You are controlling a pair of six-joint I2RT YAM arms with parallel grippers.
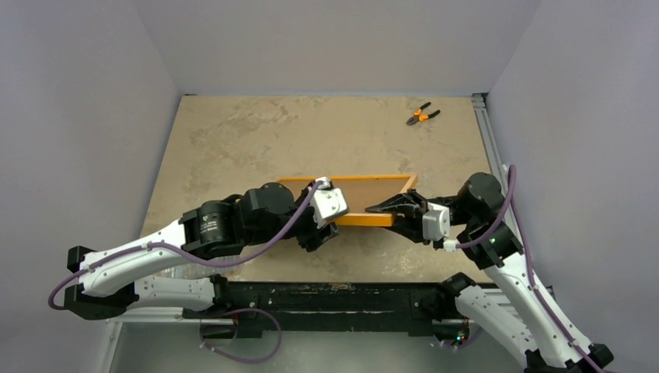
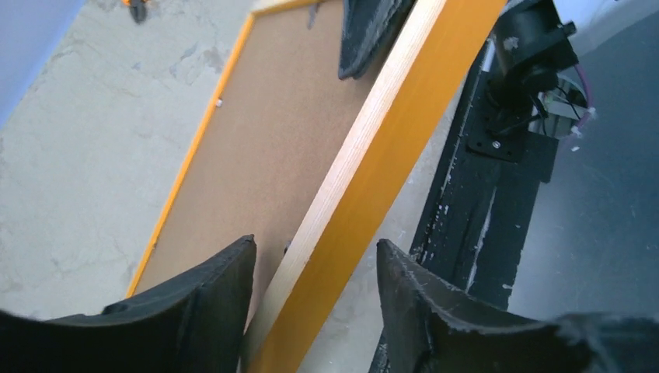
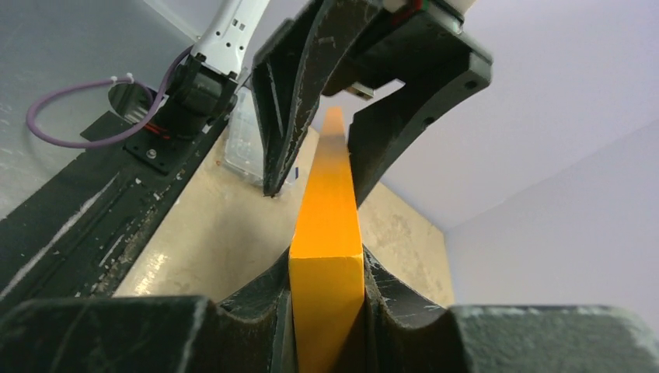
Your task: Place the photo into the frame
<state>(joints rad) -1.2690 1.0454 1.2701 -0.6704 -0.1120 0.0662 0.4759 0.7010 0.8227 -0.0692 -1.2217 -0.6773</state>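
Frame edge is pinched tight in your right claw; your left claw sits loose around it. Pull unevenly and it may slip.

Pliers apparently well behind frame.

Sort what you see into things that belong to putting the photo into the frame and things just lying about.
Belongs to the job: the frame; the backing board in it; left gripper and right gripper, both at its near rail. The photo is not in view.
Just lying about: the pliers.
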